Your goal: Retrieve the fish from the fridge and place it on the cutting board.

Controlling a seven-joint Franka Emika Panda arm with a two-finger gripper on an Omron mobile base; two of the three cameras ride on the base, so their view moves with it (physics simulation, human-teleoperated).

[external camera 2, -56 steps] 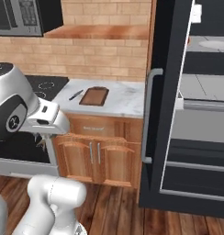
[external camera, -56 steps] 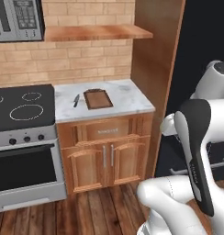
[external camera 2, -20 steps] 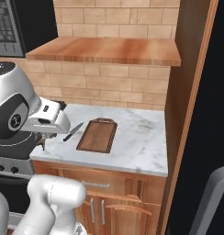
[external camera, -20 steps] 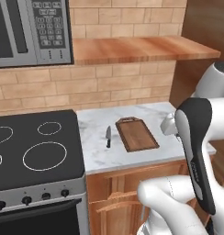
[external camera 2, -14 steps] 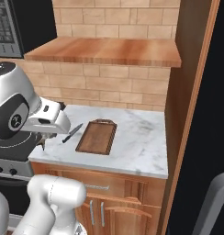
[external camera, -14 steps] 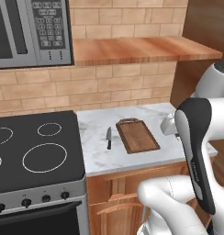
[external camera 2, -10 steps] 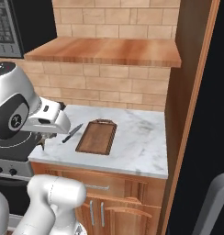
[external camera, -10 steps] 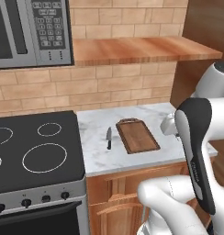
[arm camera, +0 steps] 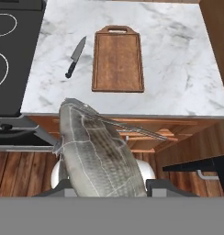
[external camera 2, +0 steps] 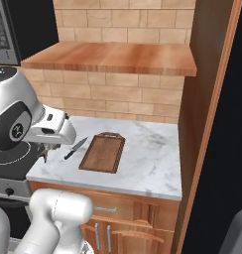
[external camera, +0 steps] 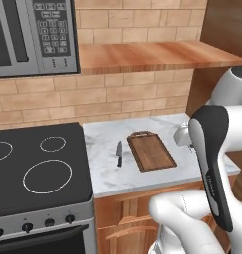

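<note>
i've got the fish (arm camera: 98,156) clamped between the jaws, hanging short of the counter (arm camera: 178,69) edge; cutting board (arm camera: 118,58) lies ahead, bare, knife (arm camera: 75,57) beside it, so carry forward

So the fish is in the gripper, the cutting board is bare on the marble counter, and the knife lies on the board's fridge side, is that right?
Not quite. The knife lies on the stove side of the cutting board, not the fridge side; the left base view shows it between board and cooktop. The rest holds: the hand view shows the fish in the gripper, and the board lies bare on the marble counter.
</note>
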